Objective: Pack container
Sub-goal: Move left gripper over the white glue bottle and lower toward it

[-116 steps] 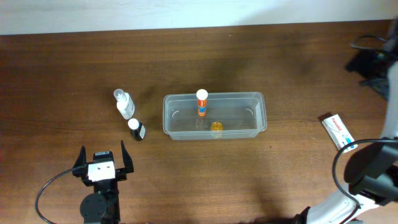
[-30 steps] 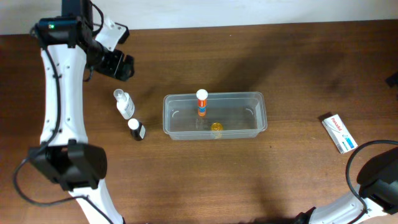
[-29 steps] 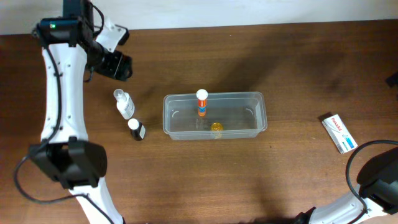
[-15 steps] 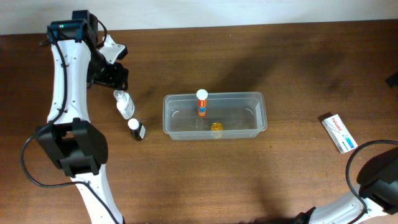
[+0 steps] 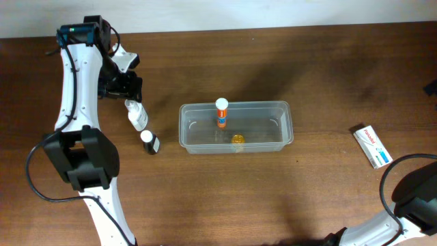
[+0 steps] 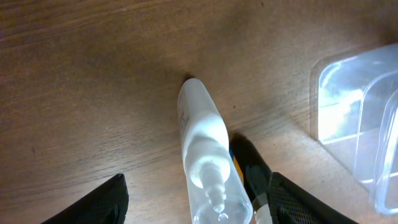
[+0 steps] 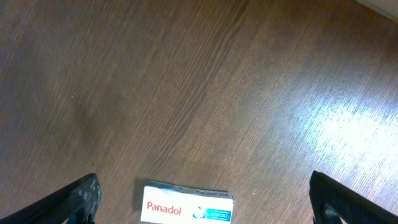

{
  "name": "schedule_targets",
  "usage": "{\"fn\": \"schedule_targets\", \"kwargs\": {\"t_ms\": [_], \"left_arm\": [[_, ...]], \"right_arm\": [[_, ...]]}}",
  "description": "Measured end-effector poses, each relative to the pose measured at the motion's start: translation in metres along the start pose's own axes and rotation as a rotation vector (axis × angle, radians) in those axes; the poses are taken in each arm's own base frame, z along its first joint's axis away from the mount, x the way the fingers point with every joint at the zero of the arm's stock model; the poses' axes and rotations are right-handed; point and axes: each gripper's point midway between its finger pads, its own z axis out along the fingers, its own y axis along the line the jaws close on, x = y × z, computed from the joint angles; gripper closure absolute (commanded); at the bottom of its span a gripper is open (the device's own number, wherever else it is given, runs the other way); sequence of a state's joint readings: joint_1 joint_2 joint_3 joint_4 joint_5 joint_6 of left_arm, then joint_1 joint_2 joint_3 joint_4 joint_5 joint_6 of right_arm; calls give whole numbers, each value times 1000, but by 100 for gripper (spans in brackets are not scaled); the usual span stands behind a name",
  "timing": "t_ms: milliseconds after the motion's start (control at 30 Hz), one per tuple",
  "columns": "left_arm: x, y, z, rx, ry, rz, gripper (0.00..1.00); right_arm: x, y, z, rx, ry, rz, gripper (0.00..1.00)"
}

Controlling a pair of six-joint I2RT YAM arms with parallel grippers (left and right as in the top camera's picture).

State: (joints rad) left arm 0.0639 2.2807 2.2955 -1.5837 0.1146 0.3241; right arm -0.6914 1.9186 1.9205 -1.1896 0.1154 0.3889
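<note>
- Dark wooden desk [image 5: 273,198].
- Mid-desk: clear container [image 5: 205,147], an orange tube [image 5: 221,115] upright inside.
- Left end effector [image 6: 199,202] spread wide, fingers above a white spray bottle [image 6: 202,134] standing left of the container.
- Right end effector [image 7: 214,202] spread too, above a Panadol box [image 7: 186,209].

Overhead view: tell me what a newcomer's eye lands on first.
First, the long white arm up the table's left side, its left fingers open above a white spray bottle. Next, the clear container at centre, holding an upright orange-and-white tube and a small yellow item. A Panadol box lies alone at the right.
</note>
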Motion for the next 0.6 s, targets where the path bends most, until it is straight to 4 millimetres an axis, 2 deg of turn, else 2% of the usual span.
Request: {"fn": "schedule_targets", "kwargs": {"t_ms": [333, 500, 600], "left_arm": [[-7, -11, 2, -61, 5, 9, 28], [-9, -21, 4, -135, 26, 28, 20], [-9, -19, 3, -153, 30, 23, 20]], "right_arm": [[0, 0, 0, 0, 0, 0, 2], [0, 0, 0, 0, 0, 0, 2], [0, 0, 0, 0, 0, 0, 2]]}}
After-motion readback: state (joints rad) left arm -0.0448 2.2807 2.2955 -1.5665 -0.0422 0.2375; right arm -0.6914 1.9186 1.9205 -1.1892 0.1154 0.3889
